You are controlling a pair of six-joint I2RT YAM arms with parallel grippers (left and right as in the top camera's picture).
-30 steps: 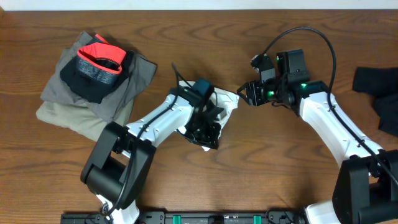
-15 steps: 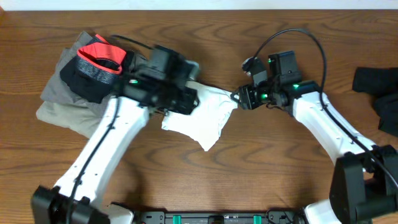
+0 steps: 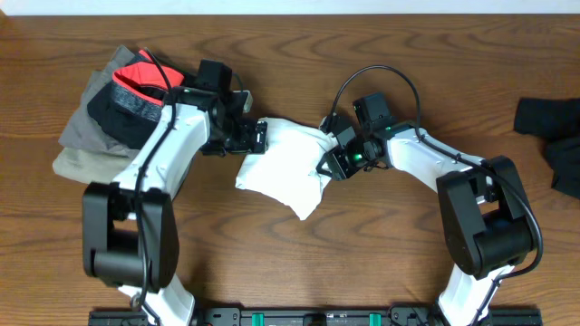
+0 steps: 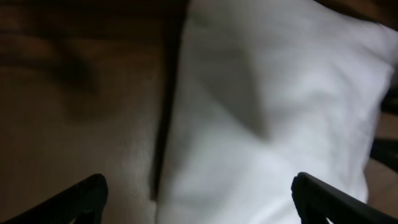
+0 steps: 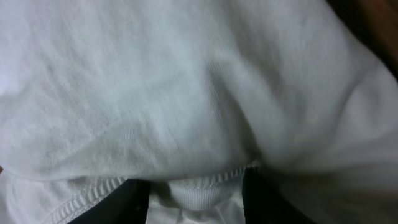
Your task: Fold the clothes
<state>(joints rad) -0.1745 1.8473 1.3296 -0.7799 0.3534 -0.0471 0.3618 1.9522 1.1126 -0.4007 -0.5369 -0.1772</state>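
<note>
The clothes in play are a white T-shirt (image 3: 283, 167), lying folded into a small bundle in the middle of the table. My left gripper (image 3: 261, 136) is at its upper left edge. In the left wrist view this gripper (image 4: 205, 199) is open wide, one fingertip (image 4: 87, 196) over bare wood and the other over the white T-shirt (image 4: 267, 106). My right gripper (image 3: 326, 166) is at the bundle's right edge. In the right wrist view the right gripper (image 5: 194, 199) is part open around a bunched ribbed hem of the T-shirt (image 5: 186, 93).
A pile of grey, olive, black and red garments (image 3: 136, 109) lies at the back left, just behind my left arm. Dark garments (image 3: 553, 127) lie at the right edge. The table (image 3: 299, 263) is brown wood.
My left gripper has opened, let go of the shirt and swung from over the bundle to its upper left edge. My right gripper moved left and down, back towards me, along the shirt's right edge.
</note>
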